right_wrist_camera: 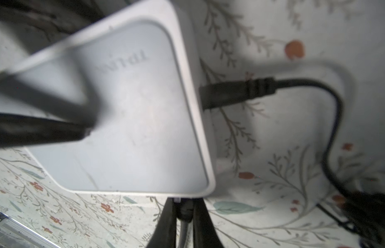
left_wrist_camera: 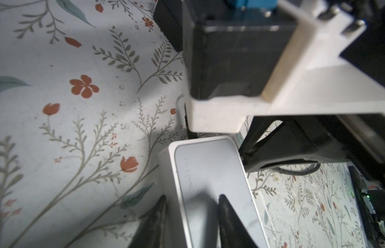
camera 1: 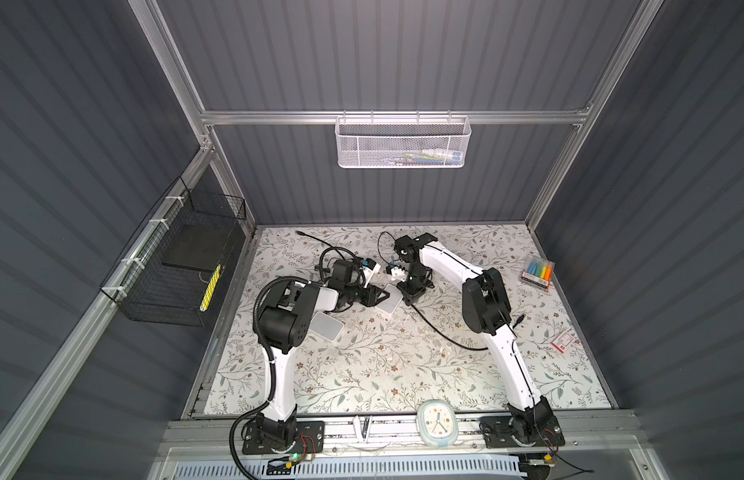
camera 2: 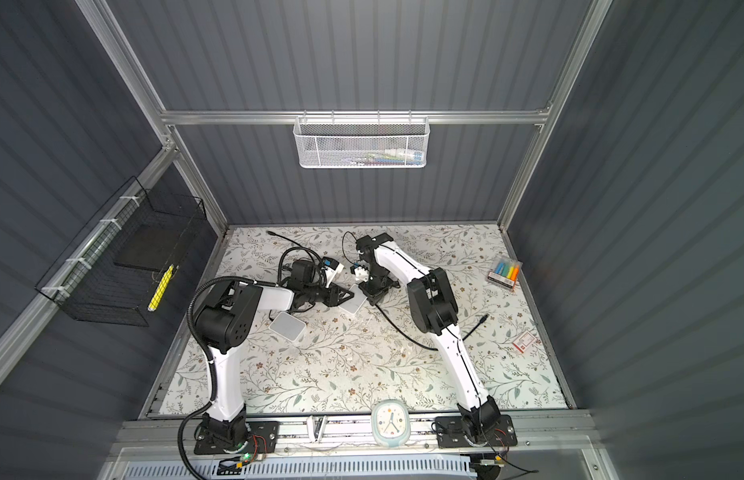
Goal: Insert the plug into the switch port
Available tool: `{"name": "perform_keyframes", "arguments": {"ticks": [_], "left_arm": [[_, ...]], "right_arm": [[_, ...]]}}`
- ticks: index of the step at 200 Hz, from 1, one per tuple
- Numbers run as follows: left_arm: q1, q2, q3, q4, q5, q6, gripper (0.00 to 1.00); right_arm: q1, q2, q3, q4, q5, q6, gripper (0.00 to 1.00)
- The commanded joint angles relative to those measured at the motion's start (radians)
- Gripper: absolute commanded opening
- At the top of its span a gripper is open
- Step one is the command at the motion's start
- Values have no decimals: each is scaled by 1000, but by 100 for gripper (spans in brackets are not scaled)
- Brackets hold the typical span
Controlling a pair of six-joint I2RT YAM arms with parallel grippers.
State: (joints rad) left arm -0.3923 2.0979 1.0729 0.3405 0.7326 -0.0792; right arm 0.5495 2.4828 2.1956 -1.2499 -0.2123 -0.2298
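Holding a small black plug (right_wrist_camera: 185,211) in a narrow pinch, the right fingers (right_wrist_camera: 168,225) point it straight at the nearest side wall of the flat white plastic switch box (right_wrist_camera: 133,118). The plug's long axis runs in line with the fingers, and its tip is touching that wall or just beside it (whether it is inside a port I cannot tell, because the wall face is hidden from this camera).

The left fingers (left_wrist_camera: 228,216) appear to straddle the box's edge from another side, one on the lid and one against the side wall. I judge that they will steady it against the push.

In both top views the box lies near the middle of the frame on the floral counter (camera 1: 382,374), with the left arm coming from its left and the right arm from its right. The coming move, in my judgement, is a short push along the plug's axis, and it depends on the tip meeting the opening squarely.

The right wrist view shows a second black plug (right_wrist_camera: 230,94), which seems seated in the adjoining wall. In the left wrist view I can make out only part of this second plug. The top views show a black cable (camera 1: 440,332) trailing from the box toward the lower right of the frame, but I cannot say which plug it belongs to.
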Motion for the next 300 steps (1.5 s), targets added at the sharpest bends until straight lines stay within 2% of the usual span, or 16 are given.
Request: {"name": "perform_keyframes", "arguments": {"ticks": [1,60,133,232,300], "left_arm": [[-127,117,-69,-305,199,13,39],[-131,121,-67,-269,213,1,39],[-190,126,-77,-216,242,-32,37],[-241,137,-68,-190,273,-53,35],[-247,136,-85,-161,285,-77,34]], "right_arm": [[46,-20,86,368,-238,-33,0],[56,-56,33,384,-225,-31,0],[87,9,151,395,-203,-11,0],[109,48,214,429,-211,-9,0],[107,56,225,496,-140,63,0]]}}
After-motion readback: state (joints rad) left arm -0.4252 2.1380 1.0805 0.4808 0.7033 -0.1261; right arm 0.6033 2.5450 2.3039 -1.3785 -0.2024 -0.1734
